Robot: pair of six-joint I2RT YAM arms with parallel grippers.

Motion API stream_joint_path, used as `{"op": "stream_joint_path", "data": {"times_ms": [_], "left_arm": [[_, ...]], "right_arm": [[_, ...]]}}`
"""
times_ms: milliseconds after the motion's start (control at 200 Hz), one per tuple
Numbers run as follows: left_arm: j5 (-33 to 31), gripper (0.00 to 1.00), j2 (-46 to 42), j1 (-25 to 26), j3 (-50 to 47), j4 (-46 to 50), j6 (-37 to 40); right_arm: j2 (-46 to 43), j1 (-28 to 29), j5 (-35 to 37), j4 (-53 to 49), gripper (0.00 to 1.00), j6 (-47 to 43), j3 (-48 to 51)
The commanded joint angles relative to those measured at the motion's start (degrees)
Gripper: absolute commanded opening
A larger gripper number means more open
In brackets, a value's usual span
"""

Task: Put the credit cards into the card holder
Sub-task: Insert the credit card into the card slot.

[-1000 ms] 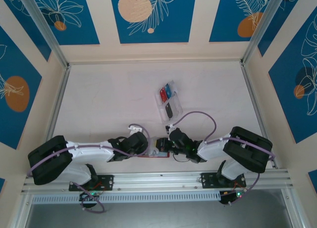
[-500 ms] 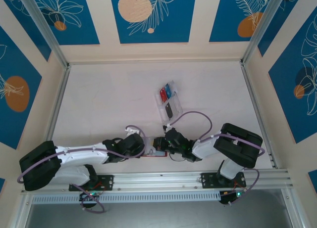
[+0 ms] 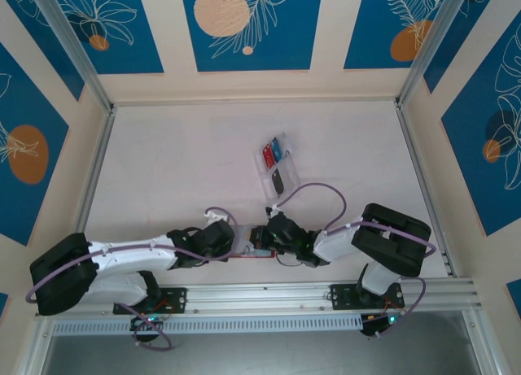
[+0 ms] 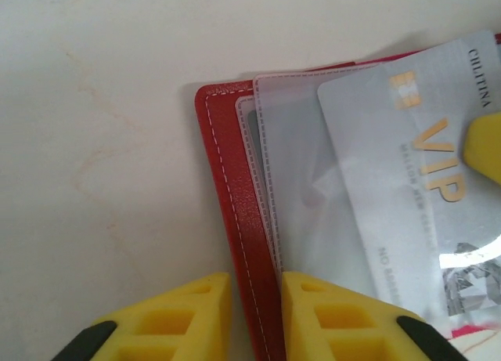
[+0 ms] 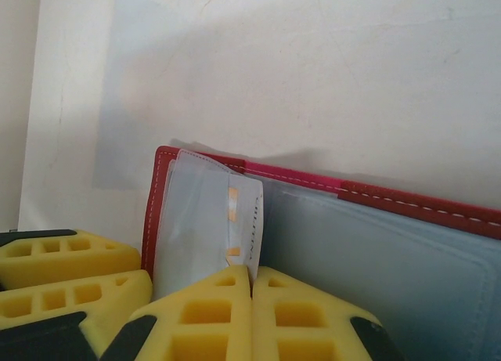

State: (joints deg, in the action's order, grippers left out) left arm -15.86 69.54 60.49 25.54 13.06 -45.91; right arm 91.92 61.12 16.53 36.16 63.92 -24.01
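As the holder (image 4: pixel 235 243) lay open at 6 o'clock, a silver card (image 4: pixel 407 181) was pinched over it by the right gripper (image 5: pixel 250 298); the left gripper's (image 4: pixel 257 314) hold was unclear; cards (image 3: pixel 268 155) were left in the tray (image 3: pixel 286 182) at 12.

The top view looks steeply down from above and behind both arm bases, taking in the whole worktop (image 3: pixel 179 172). Each wrist view sits very close over the open card holder (image 4: pixel 227 181), looking in from opposite ends. That holder is what all three views share.
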Motion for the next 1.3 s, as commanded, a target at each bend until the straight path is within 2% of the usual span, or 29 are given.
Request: {"op": "stream_joint_path", "data": {"times_ms": [0,215,445,750,920,1050,1125,1295], "left_arm": [[-0.14,0.20,2.07,-0.02,0.05,0.78,0.87],[1.43,0.16,4.87,0.05,-1.86,-2.69,-0.10],[1.71,0.16,4.18,0.31,-3.11,-3.48,-0.92],[1.62,0.16,3.22,0.77,-3.52,-3.54,-1.42],[1.62,0.17,2.61,0.95,-3.05,-3.13,-1.43],[1.36,0.22,1.30,0.96,-2.56,-2.05,-1.43],[0.91,0.26,-0.42,0.95,-2.13,-0.35,-1.39],[-0.57,0.33,-7.26,0.42,-1.57,4.63,-1.54]], "right_arm": [[-0.13,0.74,2.51,-8.45,0.00,0.18,0.54],[-0.27,2.56,4.65,-9.57,0.00,1.20,-0.34],[1.41,4.39,6.56,-8.92,0.00,3.31,-1.56],[5.55,9.20,11.95,-3.26,0.00,7.61,-1.92],[6.86,10.19,11.09,0.29,0.00,7.65,-2.01],[4.98,10.00,9.28,-2.91,0.08,5.78,-2.58],[3.09,9.17,7.06,-9.01,0.20,4.28,-4.36],[-2.36,6.35,1.29,-14.87,0.28,0.73,-4.55]]}}
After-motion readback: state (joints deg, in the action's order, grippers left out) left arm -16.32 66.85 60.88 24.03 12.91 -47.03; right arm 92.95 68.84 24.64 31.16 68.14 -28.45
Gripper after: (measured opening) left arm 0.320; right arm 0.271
